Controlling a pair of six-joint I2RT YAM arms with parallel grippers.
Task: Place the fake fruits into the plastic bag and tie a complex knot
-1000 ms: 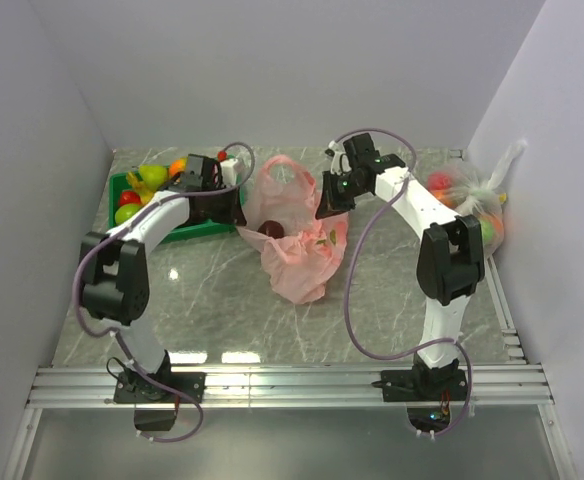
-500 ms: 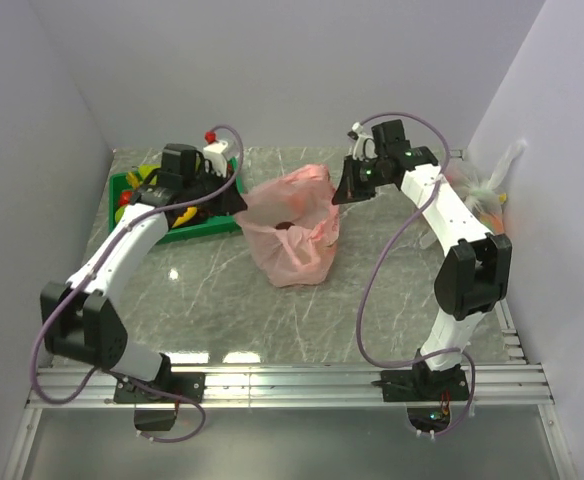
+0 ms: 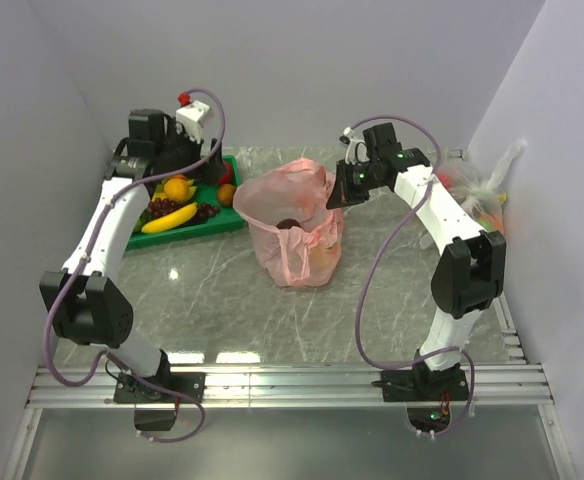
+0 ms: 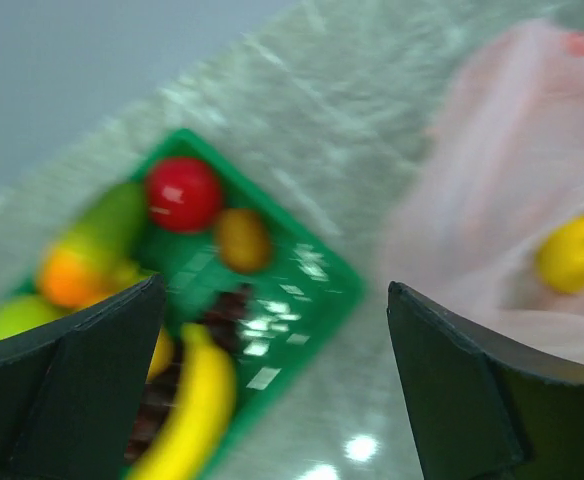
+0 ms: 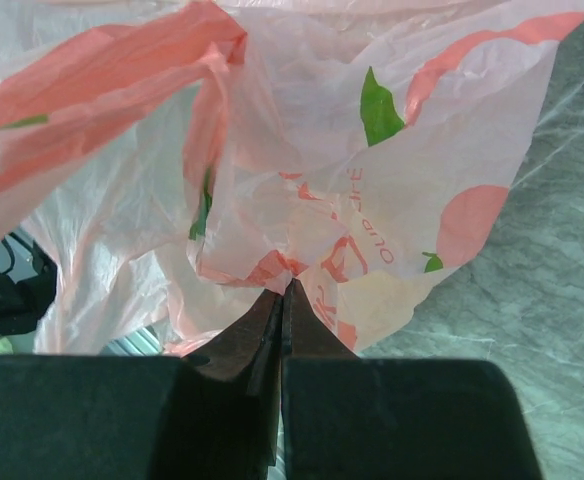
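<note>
The pink plastic bag (image 3: 294,232) stands at the table's middle with its mouth open. A dark fruit (image 3: 287,223) lies inside it, and the left wrist view shows a yellow fruit (image 4: 575,252) in it too. My right gripper (image 3: 334,197) is shut on the bag's right rim (image 5: 302,262) and holds it up. Above the green tray (image 3: 215,226) hangs my left gripper (image 3: 172,160), open and empty (image 4: 274,292). The tray holds a banana (image 3: 169,218), grapes (image 3: 162,207), an orange fruit (image 3: 179,187) and a red fruit (image 4: 184,193).
A clear bag of fruits (image 3: 475,200) lies against the right wall behind the right arm. Walls close off the table at the left, back and right. The tray sits in the back left corner.
My left gripper has opened, left the bag's left side and swung back-left above the tray. The right gripper has kept its hold and lifted the rim, so the bag stands taller.
</note>
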